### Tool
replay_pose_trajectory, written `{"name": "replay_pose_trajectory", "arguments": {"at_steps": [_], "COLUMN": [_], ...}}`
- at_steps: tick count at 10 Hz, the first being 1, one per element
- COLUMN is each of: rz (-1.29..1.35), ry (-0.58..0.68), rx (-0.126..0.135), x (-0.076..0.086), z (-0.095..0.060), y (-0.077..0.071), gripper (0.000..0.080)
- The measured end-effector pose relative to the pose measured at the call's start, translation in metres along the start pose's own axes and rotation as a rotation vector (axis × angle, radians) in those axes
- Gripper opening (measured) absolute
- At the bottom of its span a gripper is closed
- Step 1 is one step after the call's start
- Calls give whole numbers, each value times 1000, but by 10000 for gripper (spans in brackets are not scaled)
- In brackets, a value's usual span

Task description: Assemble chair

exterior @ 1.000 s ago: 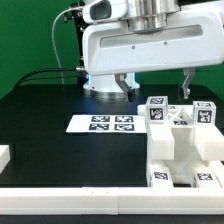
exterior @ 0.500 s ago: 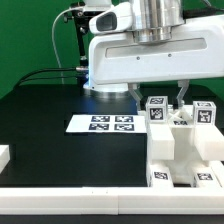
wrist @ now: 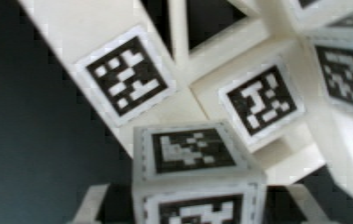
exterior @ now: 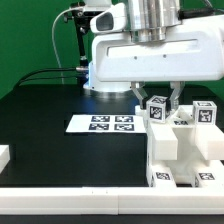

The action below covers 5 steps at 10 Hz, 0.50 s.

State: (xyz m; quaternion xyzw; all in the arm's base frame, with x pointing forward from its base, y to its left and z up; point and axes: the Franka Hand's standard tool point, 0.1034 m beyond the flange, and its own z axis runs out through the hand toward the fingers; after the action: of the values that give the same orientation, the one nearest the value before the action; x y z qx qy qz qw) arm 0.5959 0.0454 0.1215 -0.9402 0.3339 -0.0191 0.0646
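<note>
- Nearest, a long white rail runs across the whole exterior view; just behind it, at the view's left edge, the end of a white block [exterior: 4, 156] lies on the black worktop [exterior: 50, 150].
- On the exterior view's right, close to the near edge, stands the chair [exterior: 180, 150]: a stepped white build of blocky plastic panels and bars, with square black-and-white tags on its front and on the tops of its upright posts.
- The pieces look rigid, light and smooth-sided, so I judge they will not bend or crush but could slip or tip if pinched off-centre; the flat opposite faces of a post, just under its tagged cap, seem the best place to grip.
- In the middle of the worktop, left of the chair, lies the marker board [exterior: 104, 124], flat and apart from the chair.
- Farther back, over the chair's far left post [exterior: 157, 108], the tool [exterior: 157, 97] comes down from the large white arm [exterior: 150, 55]. Its fingers stand on either side of the tagged post top, drawn in close around it; whether they clamp it firmly I cannot tell.
- The wrist view shows the same tagged post top [wrist: 194, 150] right beneath the camera, between two blurred finger tips.
- Farthest is a green backdrop [exterior: 35, 40].
</note>
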Motion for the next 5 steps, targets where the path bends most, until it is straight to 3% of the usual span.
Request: {"name": "replay_pose_trajectory", "arguments": {"at_steps": [5], "rz": [605], "ry": [25], "rx": [18], "x": [1], "z": [0], "y": [2], "gripper": [284]}}
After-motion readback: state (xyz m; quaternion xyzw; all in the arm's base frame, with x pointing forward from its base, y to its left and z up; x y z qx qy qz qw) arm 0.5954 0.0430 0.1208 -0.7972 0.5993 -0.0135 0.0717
